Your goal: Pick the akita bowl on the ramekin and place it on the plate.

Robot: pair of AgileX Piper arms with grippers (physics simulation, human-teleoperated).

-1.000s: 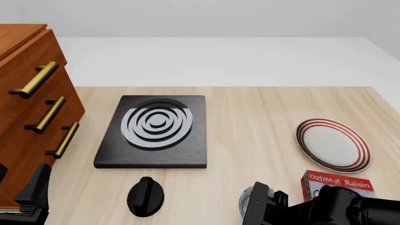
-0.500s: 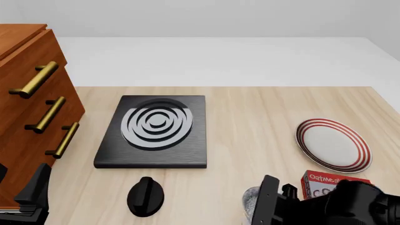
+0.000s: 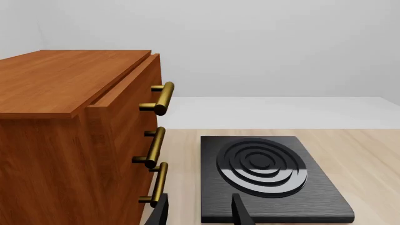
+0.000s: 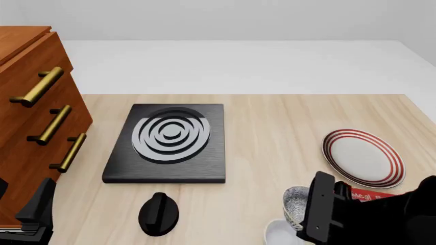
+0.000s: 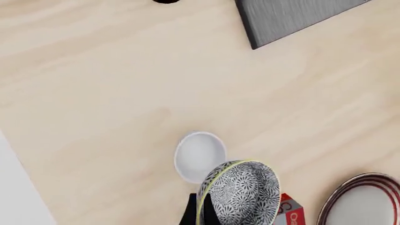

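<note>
Pale wooden desk (image 4: 272,132) fills the scene. Over its near edge the right gripper (image 5: 200,216) pinches the rim of the small dark-patterned akita bowl (image 4: 297,201), held tilted in the air. Just below it stands the plain white ramekin (image 5: 199,156); the red-ringed white plate (image 4: 362,157) lies beyond. The left gripper (image 3: 198,211) hangs spread beside the wooden drawer cabinet (image 3: 75,140).

Everything around me was bright and evenly lit, a soft diffuse light with no clear source. Shadows were faint: only a thin dark edge under the stove plate (image 4: 167,145) on the desk (image 4: 272,132). The renders were sharp throughout, without glare, blur or edge distortion I could notice.
</note>
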